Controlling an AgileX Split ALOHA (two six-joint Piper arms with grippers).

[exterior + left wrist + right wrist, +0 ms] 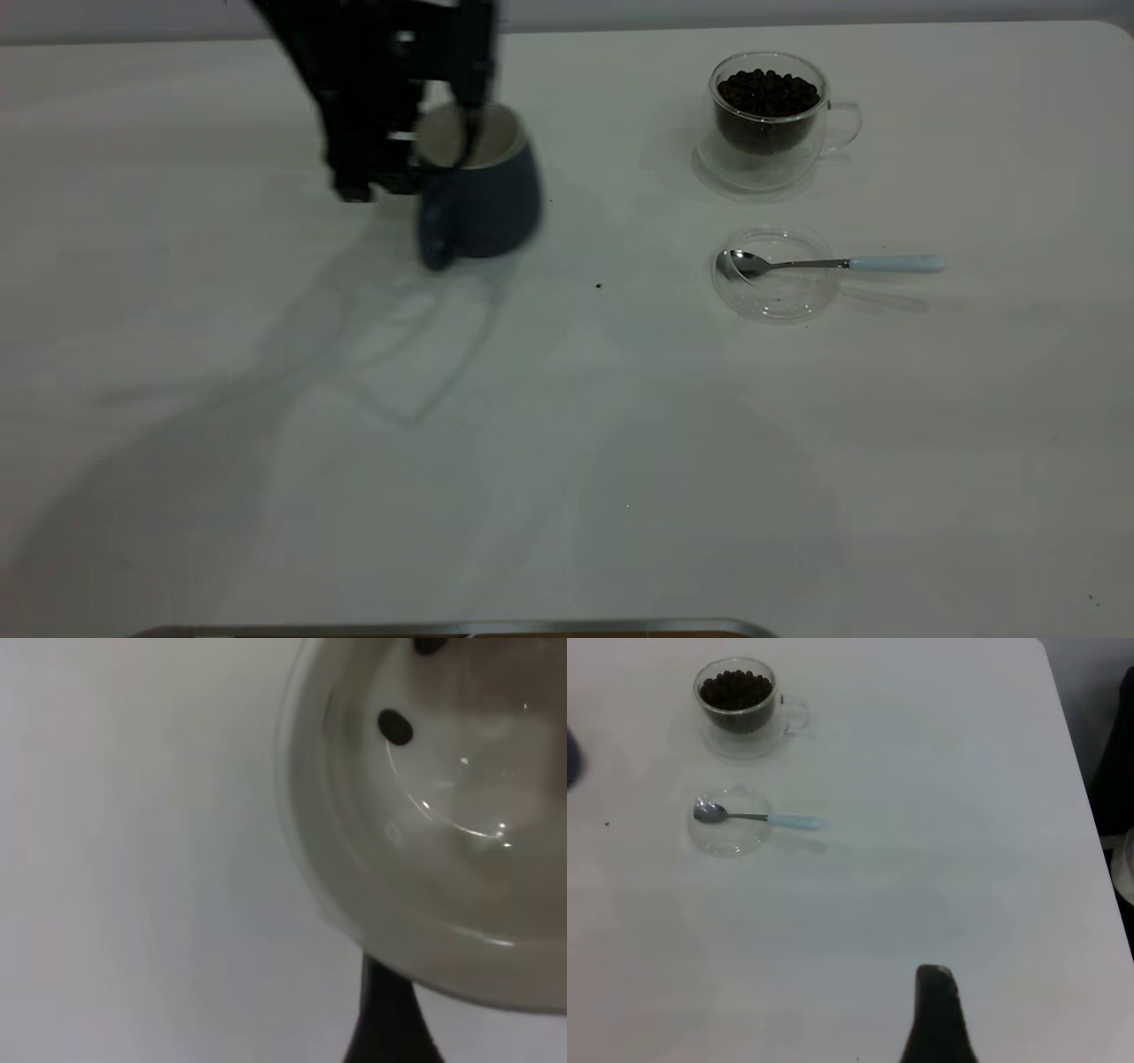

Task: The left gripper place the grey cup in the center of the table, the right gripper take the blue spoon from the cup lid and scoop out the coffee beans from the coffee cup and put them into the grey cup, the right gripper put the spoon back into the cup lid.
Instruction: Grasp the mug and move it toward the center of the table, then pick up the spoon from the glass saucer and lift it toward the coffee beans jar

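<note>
Left claw clamped on rim of grey cup, one finger inside, cup blurred, whether it touches the worktop unclear. Two beans in cup bottom. Off to claw's right: coffee cup full of coffee beans; nearer camera, cup lid with blue spoon bowl in it. Right claw: one fingertip visible, opening can't tell.

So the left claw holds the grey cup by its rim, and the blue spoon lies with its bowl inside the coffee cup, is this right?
Not quite. The blue spoon lies with its bowl in the cup lid, not in the coffee cup, which holds only coffee beans; the exterior view shows this. The rest stands: the left claw holds the grey cup by its rim.
</note>
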